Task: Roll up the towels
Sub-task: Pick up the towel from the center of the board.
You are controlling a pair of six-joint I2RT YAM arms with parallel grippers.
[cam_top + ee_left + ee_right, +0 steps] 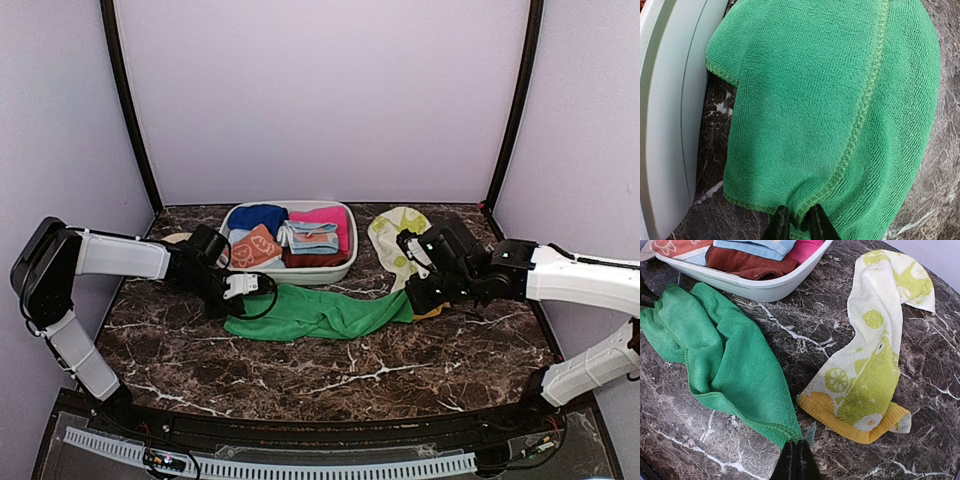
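The plain green towel [320, 312] lies stretched left to right on the dark marble table [330, 380], crumpled along its length. My left gripper [240, 288] is at its left end. In the left wrist view the left gripper [796, 222] stands narrowly parted with a puckered fold of the green towel's [830, 100] hem pinched between its fingers. My right gripper [415, 300] is at the right end, and this right gripper [796, 460] is pressed shut on the corner of the green towel [735, 370]. The cream towel [393, 240] with yellow-green prints lies loose just behind my right gripper, and the cream towel's [875, 365] yellow hem faces me.
A white basin [335, 272] stands at the back centre with several folded cloths in blue, pink, orange and brown. The basin's wall [665, 125] is close to the towel's left end, and the basin's rim [765, 290] also shows from the right. Purple walls enclose the table.
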